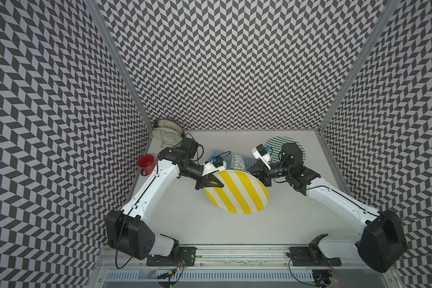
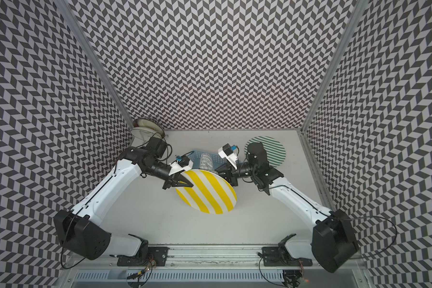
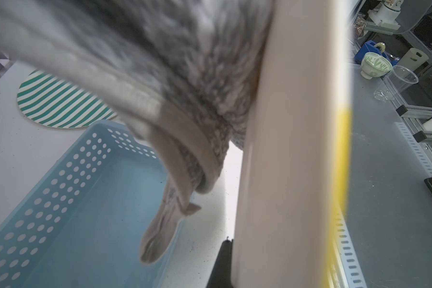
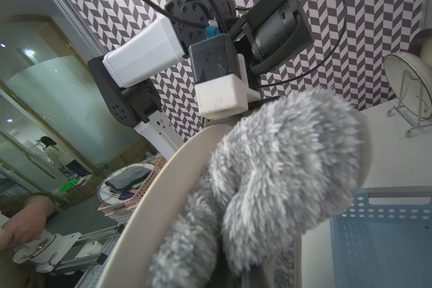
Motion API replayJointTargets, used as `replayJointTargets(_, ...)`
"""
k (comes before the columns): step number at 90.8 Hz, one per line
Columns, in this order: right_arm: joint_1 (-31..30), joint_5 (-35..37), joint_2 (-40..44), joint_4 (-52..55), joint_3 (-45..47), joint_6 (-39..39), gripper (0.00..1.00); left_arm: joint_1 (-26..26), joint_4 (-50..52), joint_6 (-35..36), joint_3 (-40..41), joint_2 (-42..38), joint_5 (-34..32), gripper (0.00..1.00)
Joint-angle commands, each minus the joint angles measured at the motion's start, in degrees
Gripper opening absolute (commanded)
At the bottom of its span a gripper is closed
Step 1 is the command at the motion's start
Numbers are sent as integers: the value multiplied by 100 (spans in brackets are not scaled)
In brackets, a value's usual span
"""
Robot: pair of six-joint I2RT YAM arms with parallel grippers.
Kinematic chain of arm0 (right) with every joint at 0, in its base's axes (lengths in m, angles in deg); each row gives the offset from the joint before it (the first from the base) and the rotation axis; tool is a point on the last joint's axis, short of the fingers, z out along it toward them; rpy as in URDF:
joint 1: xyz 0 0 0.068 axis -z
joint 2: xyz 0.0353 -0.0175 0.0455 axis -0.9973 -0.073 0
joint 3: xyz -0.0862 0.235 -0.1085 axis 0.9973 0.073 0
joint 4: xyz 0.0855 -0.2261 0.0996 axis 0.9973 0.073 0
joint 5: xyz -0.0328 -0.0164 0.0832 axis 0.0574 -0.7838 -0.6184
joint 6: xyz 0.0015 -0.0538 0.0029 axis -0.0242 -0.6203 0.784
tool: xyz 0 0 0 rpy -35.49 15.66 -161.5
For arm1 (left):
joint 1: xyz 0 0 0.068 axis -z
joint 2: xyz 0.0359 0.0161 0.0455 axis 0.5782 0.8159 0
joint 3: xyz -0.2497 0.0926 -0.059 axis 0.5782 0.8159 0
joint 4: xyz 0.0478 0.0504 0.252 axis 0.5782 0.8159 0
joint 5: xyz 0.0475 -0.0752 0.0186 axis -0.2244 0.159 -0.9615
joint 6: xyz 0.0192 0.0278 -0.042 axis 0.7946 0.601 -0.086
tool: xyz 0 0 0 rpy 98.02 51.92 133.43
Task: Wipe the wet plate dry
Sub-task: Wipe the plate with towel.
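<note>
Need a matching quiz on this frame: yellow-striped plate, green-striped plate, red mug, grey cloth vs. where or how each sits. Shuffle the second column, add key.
Column 1
1. yellow-striped plate
2. green-striped plate
3. red mug
4. grey cloth

Column 2
A. lying flat on the table, far right
B. tilted up, rim clamped by the fingers of the left gripper
C. bunched against a plate's plain side
D. standing at the table's left edge

Pairs: 1-B, 2-A, 3-D, 4-C
</note>
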Motion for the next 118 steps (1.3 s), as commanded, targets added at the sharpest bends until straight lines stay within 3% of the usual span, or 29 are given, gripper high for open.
replayJointTargets(1,-77,-327,290,-296,85,77,0,-315,-127,-186,-253,-110,19,0)
replayJointTargets(45,-20,-167,578,-382,216,126,0,-1103,254,58,-551,56,307,0)
replayJointTargets(74,75,-29,947,-683,391,225,0,-1314,535,214,-580,183,382,0)
replayJointTargets(100,104,461,1312,-735,623,113,0,-1422,537,-219,-749,306,567,0)
replayJointTargets(118,99,742,1445,-718,752,21,0,-1420,534,-551,-764,310,1104,0)
